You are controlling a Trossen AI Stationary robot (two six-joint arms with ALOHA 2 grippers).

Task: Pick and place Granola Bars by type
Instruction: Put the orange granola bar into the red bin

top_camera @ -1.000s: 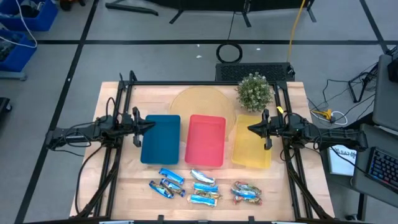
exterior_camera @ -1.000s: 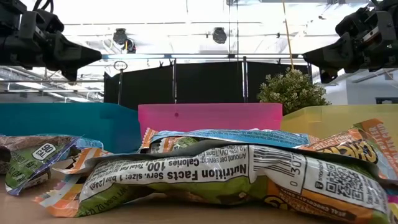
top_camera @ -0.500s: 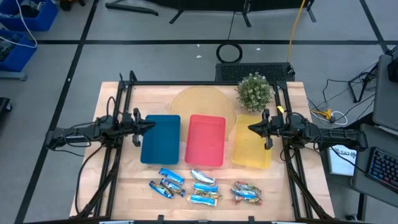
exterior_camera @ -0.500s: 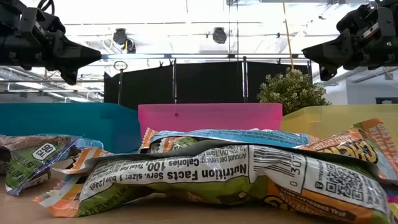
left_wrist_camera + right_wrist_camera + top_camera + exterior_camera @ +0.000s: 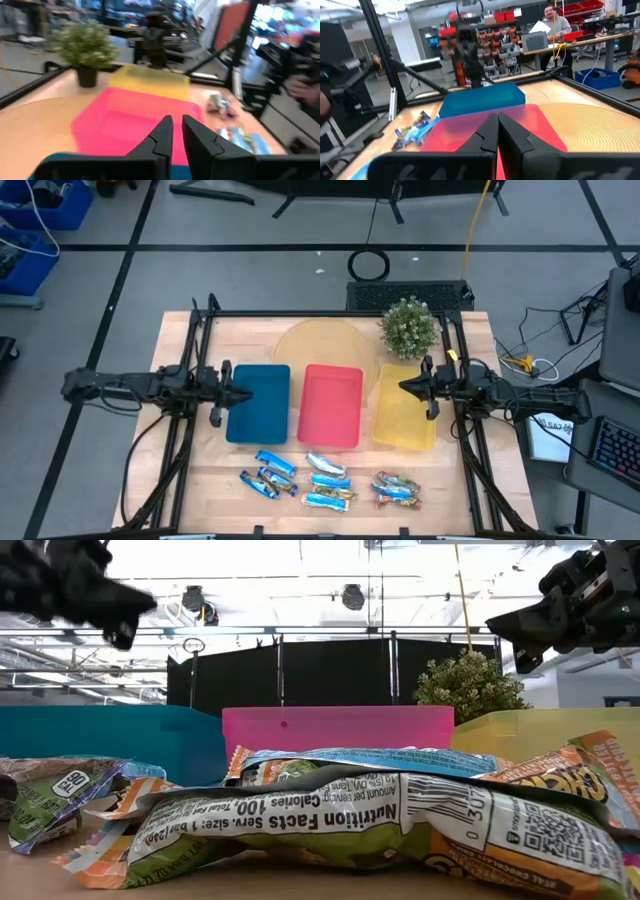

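Left gripper (image 5: 228, 387), jaws nearly together, should probably spread them, then descend squarely onto one granola bar (image 5: 274, 463) at lower centre.

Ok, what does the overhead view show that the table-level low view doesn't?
Only the high view shows the bars lying in three loose clusters at the table's front edge, all three trays empty, a round mat behind them, and both arms whole: left gripper over the blue tray, right gripper over the yellow tray. Only the low view shows wrapper print, like the nutrition panel, and ceiling lights. Both show the trays, plant and grippers held above the table.
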